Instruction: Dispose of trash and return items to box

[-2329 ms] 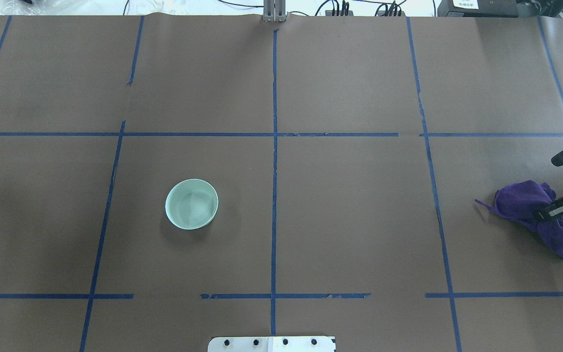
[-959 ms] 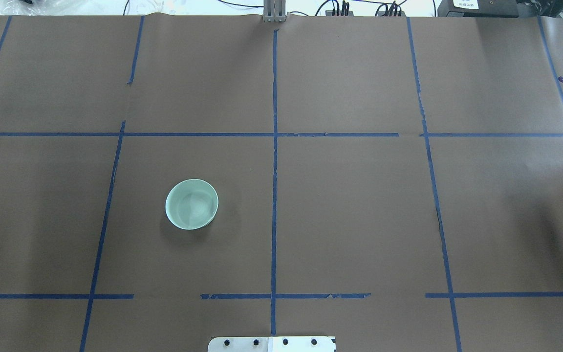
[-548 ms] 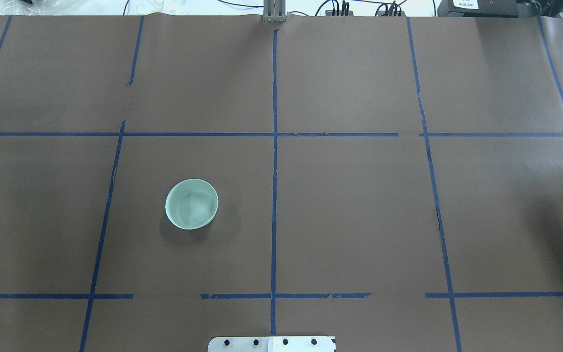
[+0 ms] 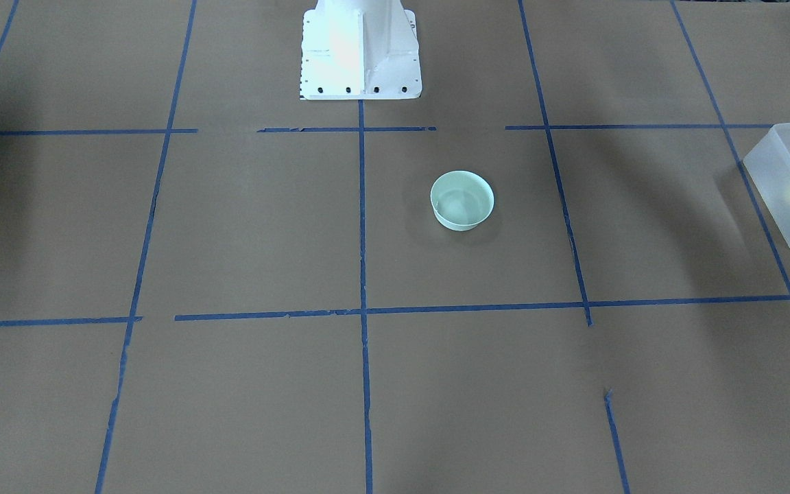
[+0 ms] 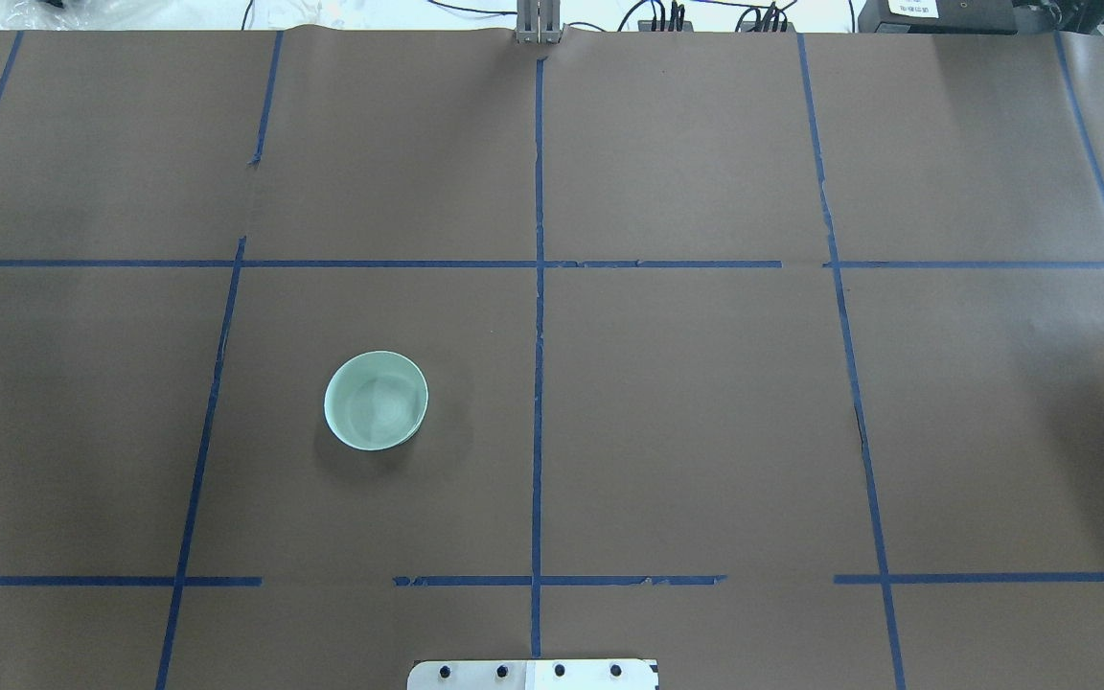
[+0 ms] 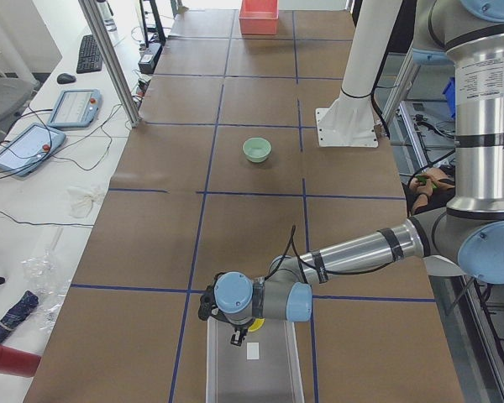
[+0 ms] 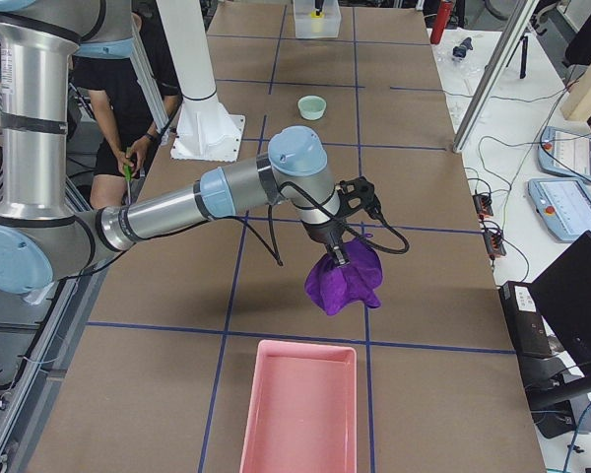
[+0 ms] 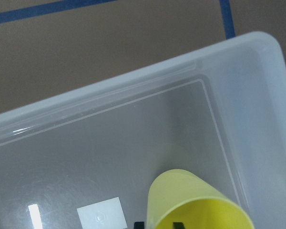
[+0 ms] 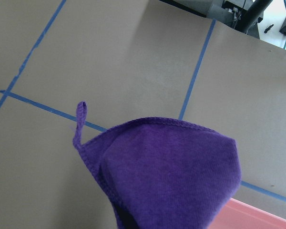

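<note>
Yellow cup [image 8: 195,202], mint bowl [image 5: 376,401], purple cloth [image 9: 174,174]

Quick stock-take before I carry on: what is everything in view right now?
pale mint-green round bowl: one, mint green, upright on the brown paper table, robot's left half.
yellow tapered plastic cup: one, yellow, tilted in the bin.
translucent frosted-white rectangular bin: one, whitish, table's left end.
purple cloth: one, purple, hanging above the table.
pink plastic tray: one, pink, table's right end.
white metal robot base: one, white, the table's robot side.
left gripper: releases the cup.
right gripper: holds the cloth.
</note>
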